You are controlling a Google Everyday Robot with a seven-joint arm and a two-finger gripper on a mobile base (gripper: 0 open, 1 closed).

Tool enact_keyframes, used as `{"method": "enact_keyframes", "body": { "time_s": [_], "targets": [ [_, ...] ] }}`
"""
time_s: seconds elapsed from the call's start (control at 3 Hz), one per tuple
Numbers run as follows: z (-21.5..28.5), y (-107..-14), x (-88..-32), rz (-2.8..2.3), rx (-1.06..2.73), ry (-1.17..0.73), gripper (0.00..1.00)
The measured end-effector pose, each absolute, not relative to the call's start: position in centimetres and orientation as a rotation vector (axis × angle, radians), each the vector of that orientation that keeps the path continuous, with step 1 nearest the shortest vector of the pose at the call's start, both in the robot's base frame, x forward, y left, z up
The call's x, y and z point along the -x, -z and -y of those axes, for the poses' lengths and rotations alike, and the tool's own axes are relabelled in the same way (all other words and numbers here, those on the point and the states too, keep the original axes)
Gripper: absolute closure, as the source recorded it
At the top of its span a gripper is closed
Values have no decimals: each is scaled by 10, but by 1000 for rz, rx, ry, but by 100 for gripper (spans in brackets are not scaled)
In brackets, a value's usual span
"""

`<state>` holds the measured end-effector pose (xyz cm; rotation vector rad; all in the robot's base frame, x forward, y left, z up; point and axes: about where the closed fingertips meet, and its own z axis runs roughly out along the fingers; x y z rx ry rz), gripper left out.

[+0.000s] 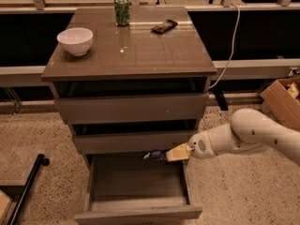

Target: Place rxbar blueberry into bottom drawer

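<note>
The rxbar blueberry (pixel 153 154), a small dark blue bar, is held level in my gripper (pixel 169 153), which is shut on its right end. The white arm reaches in from the right. The bar hangs just under the middle drawer's front, over the back of the bottom drawer (pixel 136 213). That drawer is pulled out and its grey inside shows nothing in it.
On the cabinet top (pixel 140 55) stand a white bowl (pixel 75 40), a green can (pixel 122 10) and a dark wrapped bar (pixel 164 26). A cardboard box (pixel 283 97) sits at the right. A black bar on wheels (pixel 28 182) lies on the floor at the left.
</note>
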<state>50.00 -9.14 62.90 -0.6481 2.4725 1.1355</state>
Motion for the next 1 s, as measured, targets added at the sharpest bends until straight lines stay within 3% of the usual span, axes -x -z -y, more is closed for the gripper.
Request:
{"method": "enact_keyframes", "body": {
  "time_s": [0.67, 1.0],
  "targets": [
    [56, -475, -512, -2477, 508, -1377, 100],
    [51, -458, -506, -2489, 485, -1414, 100]
  ]
}}
